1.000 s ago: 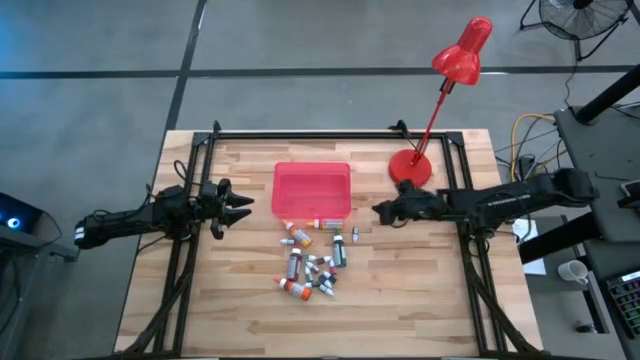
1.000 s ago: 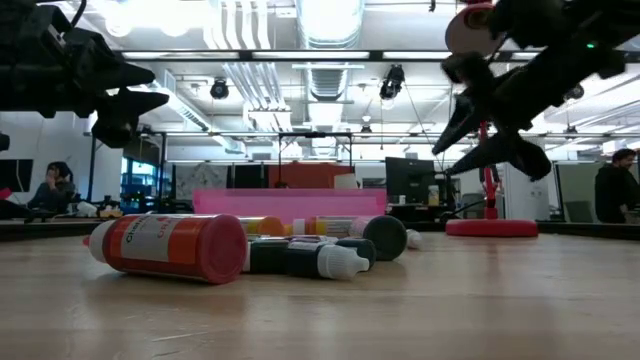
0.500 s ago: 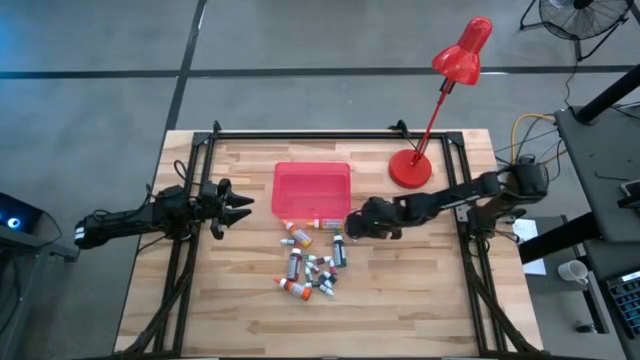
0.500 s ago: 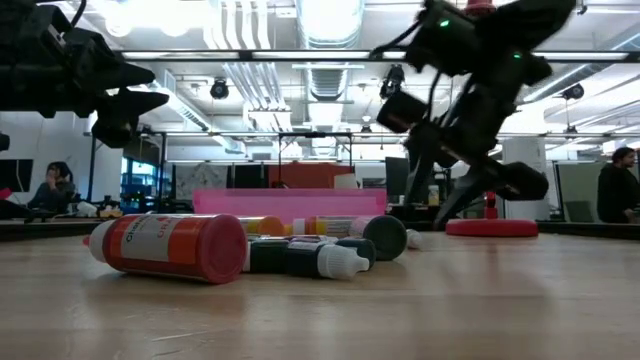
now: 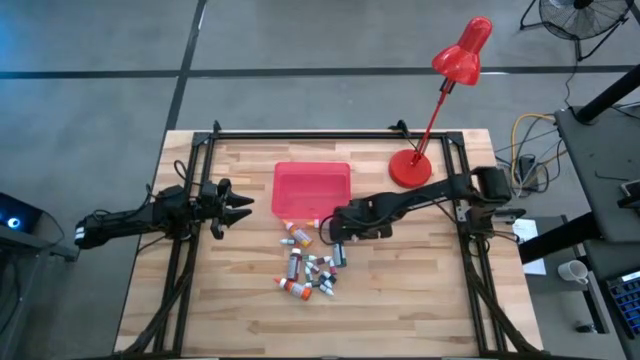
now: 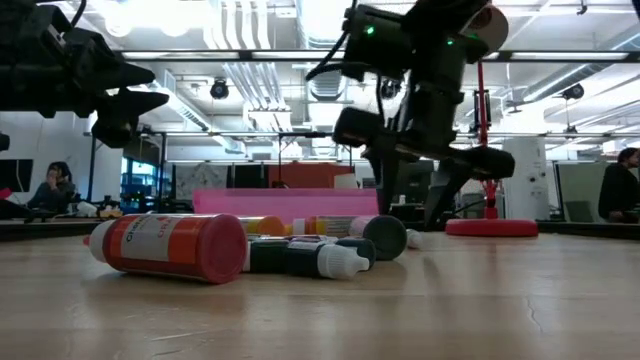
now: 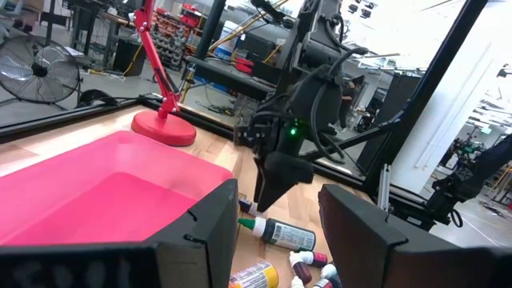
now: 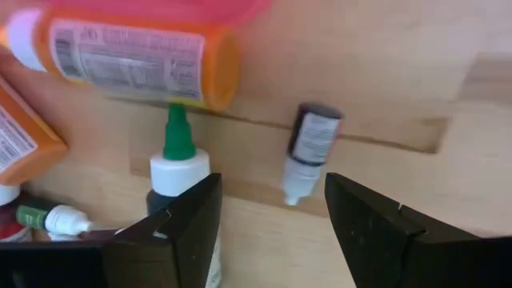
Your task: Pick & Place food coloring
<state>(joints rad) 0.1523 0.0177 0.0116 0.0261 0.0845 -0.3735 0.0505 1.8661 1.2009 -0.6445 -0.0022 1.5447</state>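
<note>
Food coloring bottles [image 5: 312,265]: loose cluster on the desk [image 5: 420,290], at 6 o'clock of the red tray [image 5: 312,188].

Risk: bottles lie touching; descending fingers may scatter neighbours or pinch two.

Right tool [image 5: 335,229]: arm stretched low, above the cluster's 1 o'clock edge, fingers spread wide, empty.

Left tool [image 5: 240,206]: parked at 9 o'clock, partly open, empty.

A shallow red square plastic tray [image 5: 312,190] sits near the middle of the light wooden plank counter [image 5: 240,290], toward its far edge. A red desk lamp with a round base [image 5: 409,167] stands at the far right, its thin stem leaning up to a red shade. A black metal frame [image 5: 300,131] borders the counter.
</note>
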